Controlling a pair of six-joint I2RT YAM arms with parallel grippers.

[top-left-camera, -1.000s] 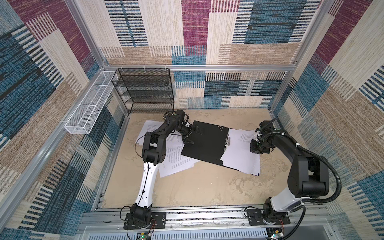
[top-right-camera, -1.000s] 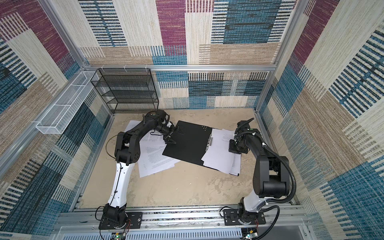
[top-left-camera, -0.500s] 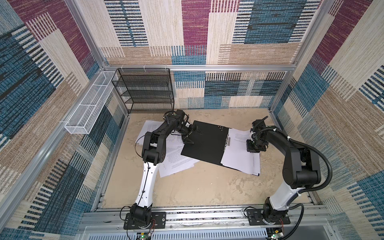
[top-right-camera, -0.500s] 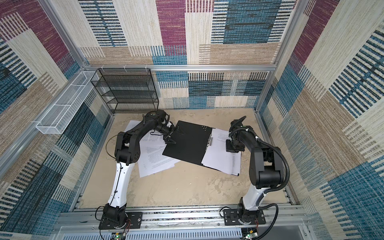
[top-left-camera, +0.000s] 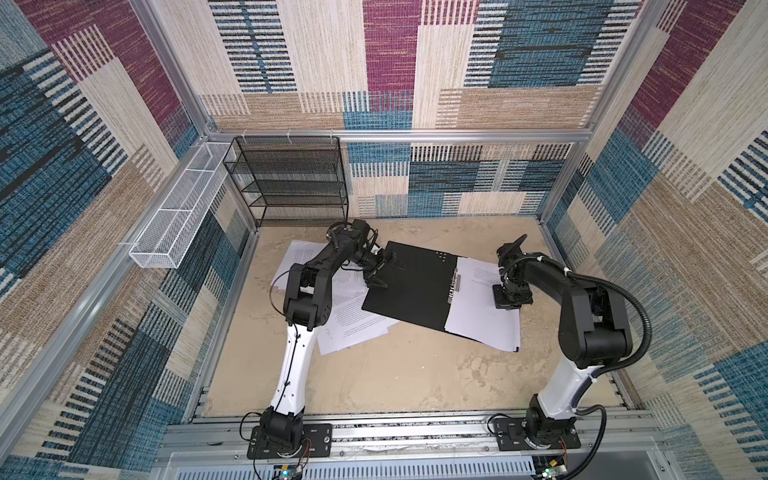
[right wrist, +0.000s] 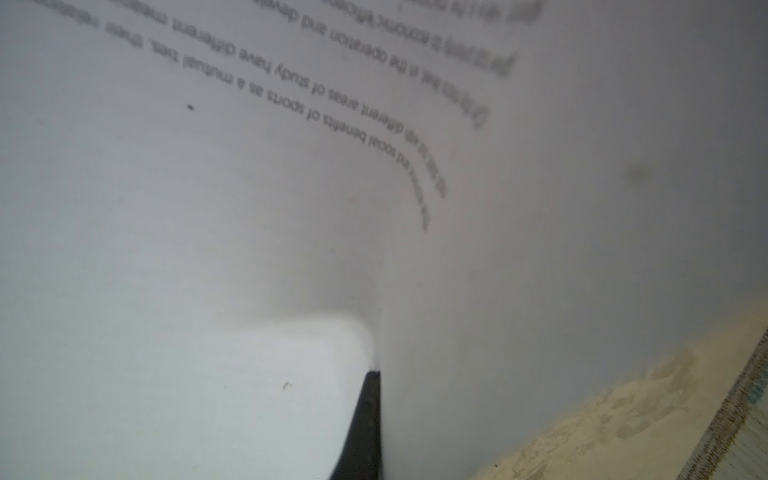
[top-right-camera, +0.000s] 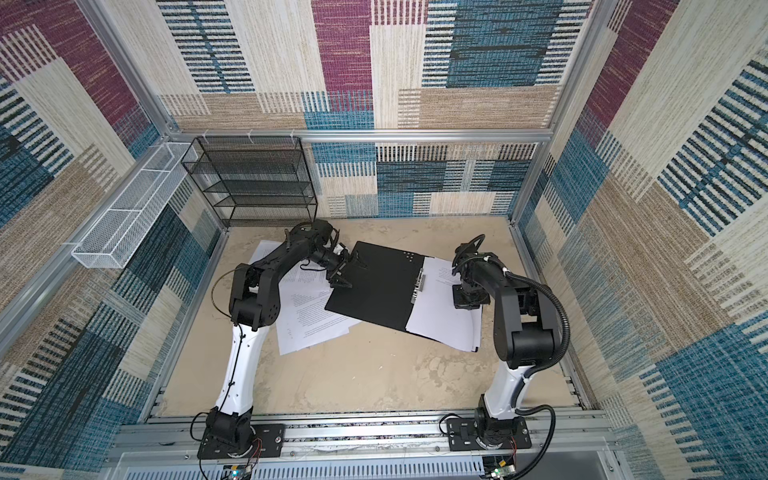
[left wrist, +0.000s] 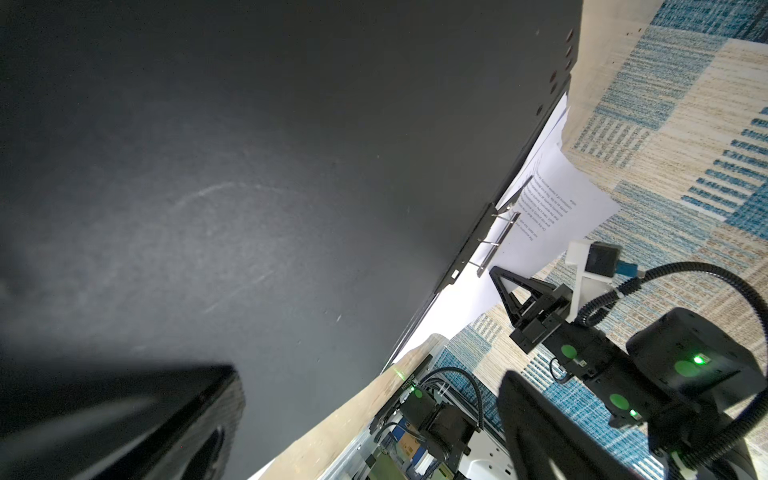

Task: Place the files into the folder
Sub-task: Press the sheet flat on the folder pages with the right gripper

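Note:
The folder (top-left-camera: 415, 286) (top-right-camera: 376, 286) lies open in the middle of the table, black inside up, with its metal clip (top-left-camera: 455, 286) along the spine. White files (top-left-camera: 478, 324) (top-right-camera: 440, 320) cover its right half. More files (top-left-camera: 353, 324) (top-right-camera: 307, 320) lie spread under and beside its left flap. My left gripper (top-left-camera: 383, 271) (top-right-camera: 348, 272) is open, its fingers astride the flap's left edge; in the left wrist view the black flap (left wrist: 291, 166) fills most of the picture. My right gripper (top-left-camera: 505, 301) (top-right-camera: 465, 301) is shut, its fingers pinching the top printed sheet (right wrist: 249, 166).
A black wire-mesh rack (top-left-camera: 291, 183) stands against the back wall at the left. A white wire basket (top-left-camera: 174, 216) hangs on the left wall. Metal frame rails (top-left-camera: 415, 432) run along the front edge, and patterned walls enclose the other three sides.
My right gripper has slid a little leftward from the right edge of the sheets onto them, and its elbow has swung in. The left arm has not moved.

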